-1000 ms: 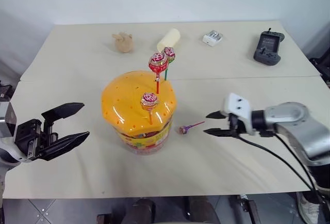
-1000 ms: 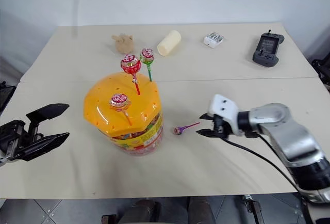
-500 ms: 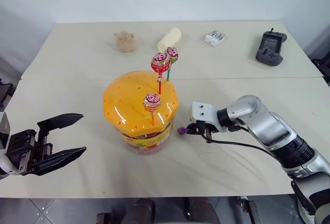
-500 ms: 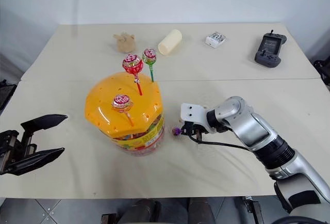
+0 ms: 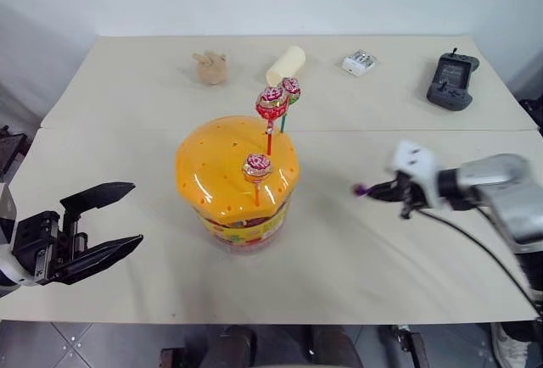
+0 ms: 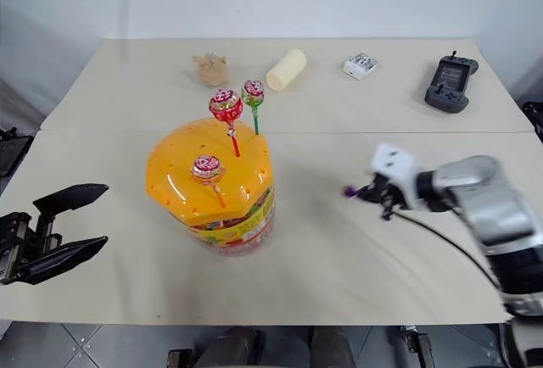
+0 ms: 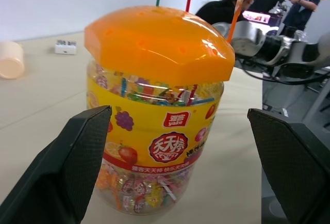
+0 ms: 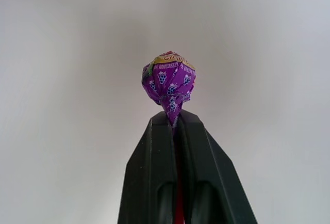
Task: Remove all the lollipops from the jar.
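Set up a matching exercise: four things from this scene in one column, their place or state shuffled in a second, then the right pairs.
Things:
1. purple lollipop
2. left end effector
3. jar
4. game controller

Place or state:
A. far right corner of the table
B. open, holding nothing
C. clamped by its stick in the right end effector
D. three lollipops standing in its orange lid

Pairs: 1-C, 2-B, 3-D, 4-A

Jar (image 5: 237,183) mid table (image 5: 127,97); 3 lollipops (image 5: 272,102) in lid; 4th lollipop (image 5: 360,189) to its right
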Controlling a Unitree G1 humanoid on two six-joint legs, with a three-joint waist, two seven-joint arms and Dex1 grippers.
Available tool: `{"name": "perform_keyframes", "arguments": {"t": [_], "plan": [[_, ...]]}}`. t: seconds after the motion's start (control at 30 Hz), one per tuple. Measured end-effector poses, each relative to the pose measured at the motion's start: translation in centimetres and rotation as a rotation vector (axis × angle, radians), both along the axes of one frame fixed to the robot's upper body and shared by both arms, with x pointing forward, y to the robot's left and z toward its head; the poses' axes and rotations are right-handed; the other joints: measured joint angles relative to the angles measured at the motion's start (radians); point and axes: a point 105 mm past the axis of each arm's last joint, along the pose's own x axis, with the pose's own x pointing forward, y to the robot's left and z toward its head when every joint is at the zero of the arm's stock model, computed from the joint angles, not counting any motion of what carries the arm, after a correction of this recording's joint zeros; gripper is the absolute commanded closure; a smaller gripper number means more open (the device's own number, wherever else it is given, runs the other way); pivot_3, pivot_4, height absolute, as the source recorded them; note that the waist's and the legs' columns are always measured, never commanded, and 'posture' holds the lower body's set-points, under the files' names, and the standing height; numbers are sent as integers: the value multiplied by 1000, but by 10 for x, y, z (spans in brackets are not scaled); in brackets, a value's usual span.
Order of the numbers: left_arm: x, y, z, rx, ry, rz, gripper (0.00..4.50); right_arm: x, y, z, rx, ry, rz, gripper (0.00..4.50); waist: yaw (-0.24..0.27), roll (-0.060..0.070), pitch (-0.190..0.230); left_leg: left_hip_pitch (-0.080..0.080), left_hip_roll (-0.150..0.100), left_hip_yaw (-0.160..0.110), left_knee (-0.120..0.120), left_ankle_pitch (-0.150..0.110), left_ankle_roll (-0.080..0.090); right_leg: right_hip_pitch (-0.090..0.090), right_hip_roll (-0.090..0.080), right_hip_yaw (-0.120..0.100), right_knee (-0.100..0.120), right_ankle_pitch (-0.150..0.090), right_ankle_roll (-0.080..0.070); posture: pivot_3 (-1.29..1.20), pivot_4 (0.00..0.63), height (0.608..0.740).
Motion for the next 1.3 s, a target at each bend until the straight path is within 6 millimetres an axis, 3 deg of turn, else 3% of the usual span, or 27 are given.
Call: {"name": "perform_keyframes", "arguments": {"t": [0.03, 0.1, 0.17, 0.23, 0.27, 0.43, 0.53, 0.6, 0.73, 0.83, 0.93, 1.03, 1.13, 1.3], "plan": [[0, 0, -1, -2, 3, -2, 0, 0, -28, 3, -12, -16, -137, 4472, 1, 0, 0, 0, 0, 0, 0, 0, 0, 0, 0, 0, 0, 0, 0, 0, 150, 740], [1, -2, -3, -4, 11, -17, 0, -5, -63, -2, 3, -17, -318, 4472, 1, 0, 0, 0, 1, 0, 0, 0, 0, 0, 0, 0, 0, 0, 0, 0, 150, 740], [2, -4, -5, -6, 24, -27, 0, -13, -84, -21, 14, 31, -436, 4472, 1, 0, 0, 1, 1, 1, 0, 0, 0, 0, 0, 1, 2, 0, 0, 0, 150, 740], [4, -6, -5, -7, 23, -34, 0, -20, -90, -37, 34, 68, -482, 4472, -6, 1, 0, 2, 1, 5, 1, 0, 0, 0, 0, 3, 3, 0, 0, 0, 150, 740], [5, -7, -4, -8, 17, -43, 0, -21, -89, -40, 62, 60, -489, 4241, -9, 1, 0, 5, 1, 5, 0, 0, 0, 2, 1, 4, 4, 0, 0, 0, 150, 740], [7, -8, -3, -7, 9, -47, 0, -31, -89, -48, 144, 31, -459, 2751, -10, 1, 0, 7, 2, 6, 1, 0, 0, 4, 1, 4, 5, 0, 0, 0, 150, 740], [8, -7, -3, 3, 9, -41, 0, -39, -81, -42, 222, -24, -335, 1762, -10, 1, 0, 7, 2, 6, 1, 0, 0, 4, 1, 4, 5, 0, 0, 0, 150, 740], [11, -4, -1, -10, 6, -31, 0, -41, -69, -26, 292, -103, -200, 1095, -14, 2, 0, 7, 2, 7, 1, 0, 0, 4, 2, 5, 5, 1, 1, 0, 150, 740], [20, 6, 19, -162, -49, 24, 0, -41, -33, 34, 470, -326, 103, 1095, -27, 2, 1, 8, 3, 7, 2, 1, -1, 4, 3, 5, 7, 2, 0, 0, 150, 740], [20, 8, 16, -169, -30, 27, 0, -45, 10, 78, 625, -424, 317, 1095, -34, 2, 1, 8, 9, 8, 2, -1, -5, 3, 9, 6, 7, 3, -3, 0, 150, 740], [22, 7, 15, -163, -24, 29, 0, -48, 63, 106, 719, -437, 522, 1095, -33, 2, 1, 8, 16, 7, 2, -1, -9, 2, 15, 5, 5, 5, -8, 0, 150, 740], [23, 5, 14, -156, -27, 26, 0, -43, 109, 120, 799, -394, 622, 1095, -28, 2, 1, 8, 18, 7, 2, -1, -11, 1, 16, 4, 6, 5, -10, 0, 150, 740], [24, 3, 10, -146, -14, 21, 0, -40, 143, 121, 810, -319, 685, 1095, -25, 2, 1, 7, 18, 7, 1, -1, -11, 1, 16, 4, 4, 5, -10, 0, 150, 740], [25, 1, 8, -133, -17, 16, 0, -40, 180, 119, 811, -238, 745, 1095, -23, 2, 1, 5, 17, 6, 1, -2, -10, 1, 15, 2, 4, 5, -10, 0, 150, 740]]}}
